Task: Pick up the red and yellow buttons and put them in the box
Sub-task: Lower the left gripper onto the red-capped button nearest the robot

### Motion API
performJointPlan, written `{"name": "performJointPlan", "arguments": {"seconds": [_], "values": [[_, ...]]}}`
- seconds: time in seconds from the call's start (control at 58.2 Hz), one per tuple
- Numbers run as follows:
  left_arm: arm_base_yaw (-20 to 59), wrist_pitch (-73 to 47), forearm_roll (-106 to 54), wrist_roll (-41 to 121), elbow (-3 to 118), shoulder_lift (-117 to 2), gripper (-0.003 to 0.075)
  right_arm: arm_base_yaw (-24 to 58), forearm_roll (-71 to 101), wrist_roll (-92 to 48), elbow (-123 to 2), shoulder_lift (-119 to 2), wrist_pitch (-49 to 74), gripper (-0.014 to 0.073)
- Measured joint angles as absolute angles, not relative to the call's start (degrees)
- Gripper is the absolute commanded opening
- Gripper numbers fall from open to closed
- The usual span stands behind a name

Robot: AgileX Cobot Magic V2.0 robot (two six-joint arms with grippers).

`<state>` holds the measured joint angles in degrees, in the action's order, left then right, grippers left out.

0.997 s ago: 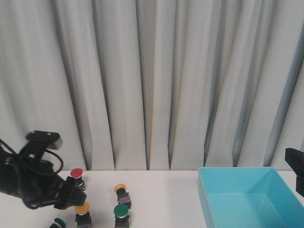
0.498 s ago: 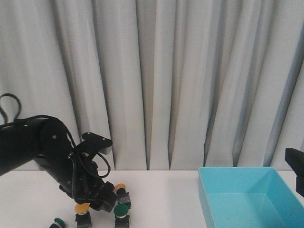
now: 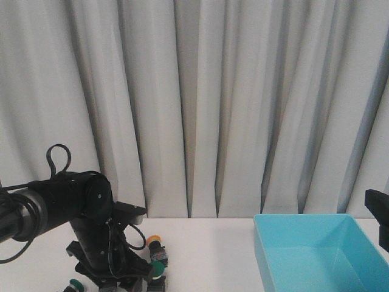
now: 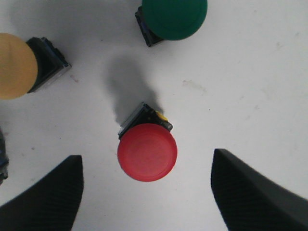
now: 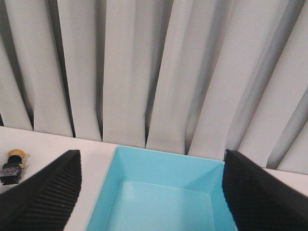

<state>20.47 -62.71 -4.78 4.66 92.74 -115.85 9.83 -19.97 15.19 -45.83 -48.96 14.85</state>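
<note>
The left gripper (image 4: pixel 147 192) is hovering with jaws spread wide, the red button (image 4: pixel 147 151) lying untouched between them.

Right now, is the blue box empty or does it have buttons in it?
Empty, as far as it shows. The box has only bare turquoise floor in the right wrist view; its near end is out of frame.

Red button (image 4: pixel 147 152): we see a round red cap on a black body, lying on the white table, free of any grip.
Yellow button (image 4: pixel 17 66): we see a pale orange cap on a dark body, near the red one.
Second yellow button (image 3: pixel 156 244): standing upright, farther back.
Box (image 3: pixel 316 258): turquoise, open-topped; we see nothing in the part that shows.
</note>
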Motion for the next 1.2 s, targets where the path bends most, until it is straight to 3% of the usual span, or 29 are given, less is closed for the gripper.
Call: {"name": "performJointPlan", "arguments": {"seconds": [0.962, 1.203], "values": [[20.47, -58.71, -4.95, 4.3, 92.85, -121.14, 0.052, 9.83, -19.97, 15.19, -45.83, -48.96, 14.85, 0.057], [20.47, -57.79, -4.95, 4.3, 92.85, -121.21, 0.0479, 9.83, -19.97, 15.19, -45.83, -48.96, 14.85, 0.057]]}}
